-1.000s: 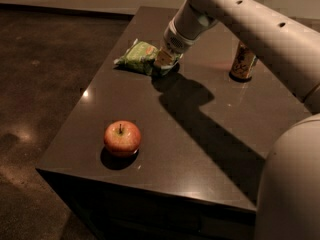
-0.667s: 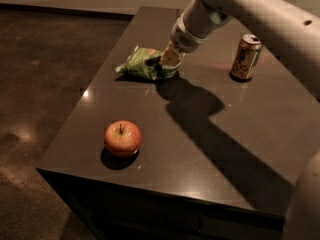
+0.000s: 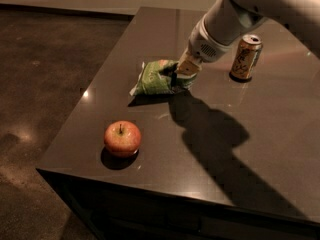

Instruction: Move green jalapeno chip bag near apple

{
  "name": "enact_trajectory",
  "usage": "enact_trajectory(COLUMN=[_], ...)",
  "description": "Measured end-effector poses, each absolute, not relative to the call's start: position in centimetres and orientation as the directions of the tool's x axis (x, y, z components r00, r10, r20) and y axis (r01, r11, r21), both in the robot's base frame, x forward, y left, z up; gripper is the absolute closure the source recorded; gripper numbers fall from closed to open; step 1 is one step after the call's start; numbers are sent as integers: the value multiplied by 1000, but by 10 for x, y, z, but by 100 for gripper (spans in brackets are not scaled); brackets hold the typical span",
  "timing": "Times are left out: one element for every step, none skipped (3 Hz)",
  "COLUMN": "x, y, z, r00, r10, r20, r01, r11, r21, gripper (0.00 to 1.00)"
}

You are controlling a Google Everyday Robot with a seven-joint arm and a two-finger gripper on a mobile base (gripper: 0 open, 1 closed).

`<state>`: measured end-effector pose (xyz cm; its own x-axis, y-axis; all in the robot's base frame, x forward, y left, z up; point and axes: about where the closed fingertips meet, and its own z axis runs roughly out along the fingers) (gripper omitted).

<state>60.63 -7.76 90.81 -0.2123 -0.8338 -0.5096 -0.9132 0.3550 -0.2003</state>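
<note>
Gripper (image 3: 176, 77) at frame centre, fingers clamped on green jalapeno chip bag (image 3: 156, 77): carry low, release just beside lower-left apple (image 3: 122, 138).

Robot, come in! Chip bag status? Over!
Hand gripping chip bag by its right end, mid-table. Apple near front edge, not yet close. Nothing between them; can off to the side.

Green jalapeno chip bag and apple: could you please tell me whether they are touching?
Apart. The camera view shows table surface between the green jalapeno chip bag and the apple; the gripper grips its right end.
</note>
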Motion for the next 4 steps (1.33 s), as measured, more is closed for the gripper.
enact_trajectory(x=[572,544,524,508], y=[-90,-96,-97,-96], z=[907,904,900,895], r00=[-207,-208,-210,-213], r10=[-841,-843,-846,-849], r20=[-500,-495,-491,-483], r01=[-923,-931,-937,-941], r11=[337,327,318,312], r21=[-186,-165,-146,-134], gripper=[100,100,100,100])
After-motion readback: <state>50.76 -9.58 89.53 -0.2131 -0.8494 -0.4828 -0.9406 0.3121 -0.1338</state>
